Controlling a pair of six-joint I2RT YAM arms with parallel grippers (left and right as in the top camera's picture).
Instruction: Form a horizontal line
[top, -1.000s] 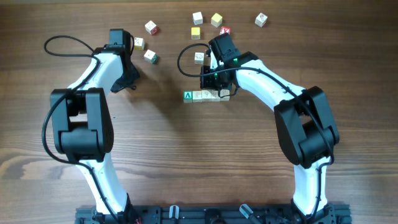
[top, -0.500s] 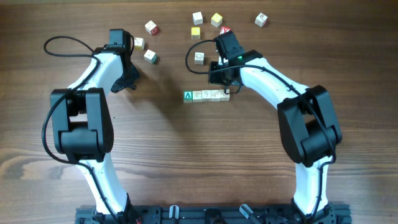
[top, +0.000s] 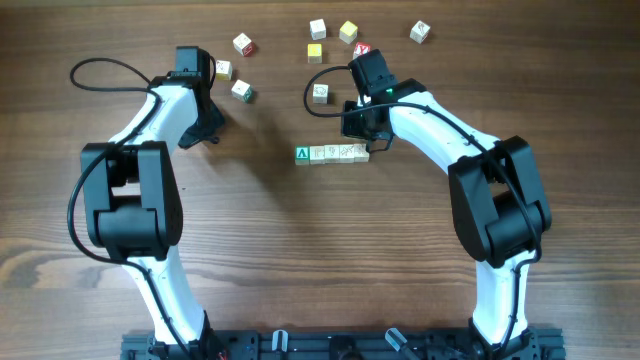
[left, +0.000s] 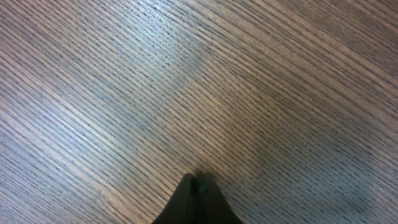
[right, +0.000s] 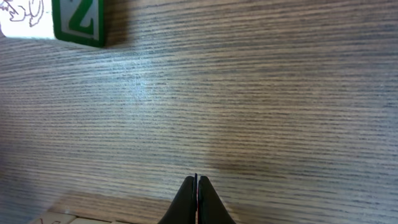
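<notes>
The left gripper (left: 198, 184) is hovering over bare table (top: 260, 250), well to the left of the horizontal line (top: 332, 153). Its fingers are pressing tip to tip with nothing between them. This placement is probably keeping the left arm clear of the working area.

The horizontal line is lying near the table's centre as a straight row of pale cubes touching edge to edge. A green-faced cube (top: 303, 153) is closing its left end. The cubes are sitting flush, so the row is reading as one unbroken bar.

The right gripper (right: 196, 182) is hanging just above the line's right end. Its fingers are meeting with nothing gripped, which suggests that no cube is being carried. The exact cube count under it cannot be told.

Loose cubes (top: 347, 32) are lying scattered beyond the line, apparently as unused stock.
</notes>
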